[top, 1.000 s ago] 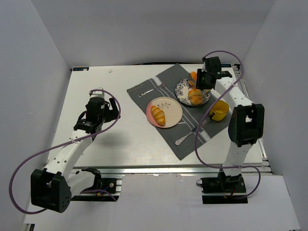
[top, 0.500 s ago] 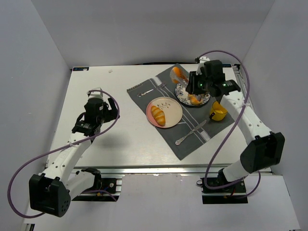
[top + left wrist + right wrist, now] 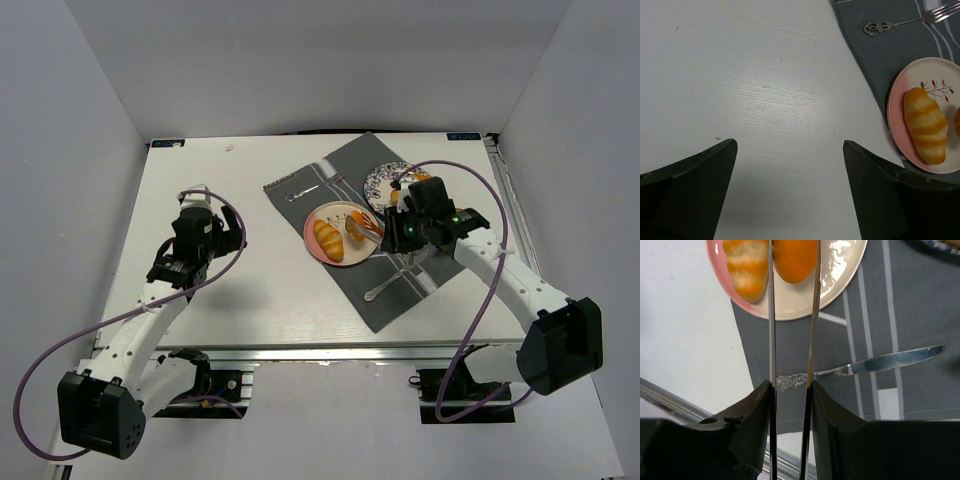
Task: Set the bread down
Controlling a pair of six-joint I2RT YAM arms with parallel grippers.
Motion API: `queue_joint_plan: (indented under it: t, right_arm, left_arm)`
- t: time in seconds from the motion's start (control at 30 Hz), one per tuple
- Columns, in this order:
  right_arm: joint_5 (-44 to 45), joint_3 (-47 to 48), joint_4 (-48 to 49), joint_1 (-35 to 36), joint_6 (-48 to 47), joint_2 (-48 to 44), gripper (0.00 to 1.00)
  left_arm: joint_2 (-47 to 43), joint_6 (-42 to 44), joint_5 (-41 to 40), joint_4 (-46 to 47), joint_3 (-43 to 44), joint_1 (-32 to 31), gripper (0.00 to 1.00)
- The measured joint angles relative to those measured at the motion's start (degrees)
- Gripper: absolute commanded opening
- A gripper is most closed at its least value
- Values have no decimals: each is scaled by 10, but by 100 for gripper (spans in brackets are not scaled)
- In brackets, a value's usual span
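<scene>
One roll [image 3: 746,265] on plate [image 3: 842,267], right fingers [image 3: 771,315] apparently pinching second roll [image 3: 794,257] with tongs, wrist view.

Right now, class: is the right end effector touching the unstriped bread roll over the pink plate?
Not touching. Right wrist view: the tongs in the right end effector clamp both sides of the bread roll.
</scene>
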Motion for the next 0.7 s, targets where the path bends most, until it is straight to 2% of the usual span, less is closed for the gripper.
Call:
queue_joint_plan:
  t: [0.17, 0.53, 0.7]
  right_arm:
    - [0, -30, 1, 7, 7, -8, 44]
    - [0, -31, 6, 12, 14, -8, 61]
    - [0, -26, 5, 14, 14, -15, 62]
  left_arm:
    - [0, -4, 0, -2, -8, 0, 98]
    - [0, -9, 0, -3, -8, 0, 98]
    - [0, -9, 0, -3, -8, 0, 98]
